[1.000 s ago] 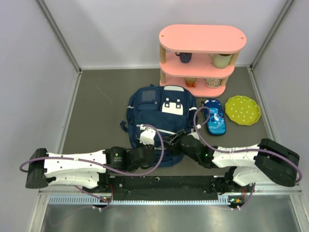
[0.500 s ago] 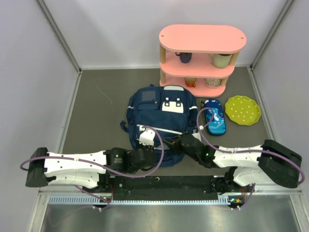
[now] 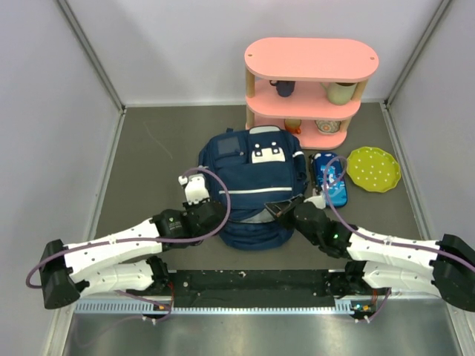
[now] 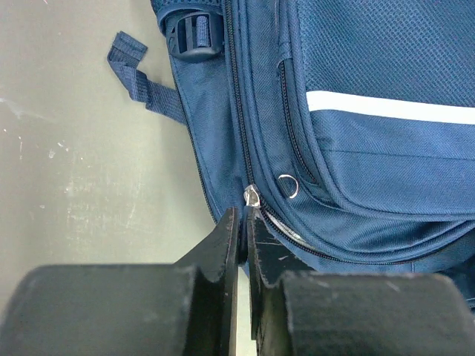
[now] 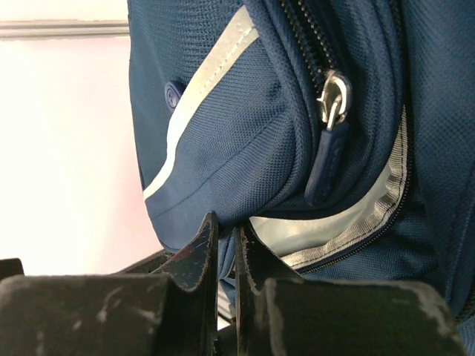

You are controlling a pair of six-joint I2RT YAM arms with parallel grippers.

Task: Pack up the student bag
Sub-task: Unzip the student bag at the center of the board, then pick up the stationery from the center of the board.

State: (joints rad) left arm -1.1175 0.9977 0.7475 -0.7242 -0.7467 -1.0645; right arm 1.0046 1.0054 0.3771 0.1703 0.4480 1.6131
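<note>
Black left gripper (image 4: 243, 222) pinched shut on the silver zipper pull (image 4: 252, 196); right gripper (image 5: 223, 236) closed, seemingly nipping the opening's lip. Backpack (image 3: 252, 189) lies mid-table (image 3: 148, 148), before the pink shelf (image 3: 312, 74). Risk: thin pull slips free, or tugging drags the whole backpack.

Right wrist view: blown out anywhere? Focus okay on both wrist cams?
Right wrist: background left of the navy blue fabric backpack is washed out near-white; navy zipper pull sharp, black fingers soft. Left wrist: even light, weave crisp, fingers blurred.
</note>
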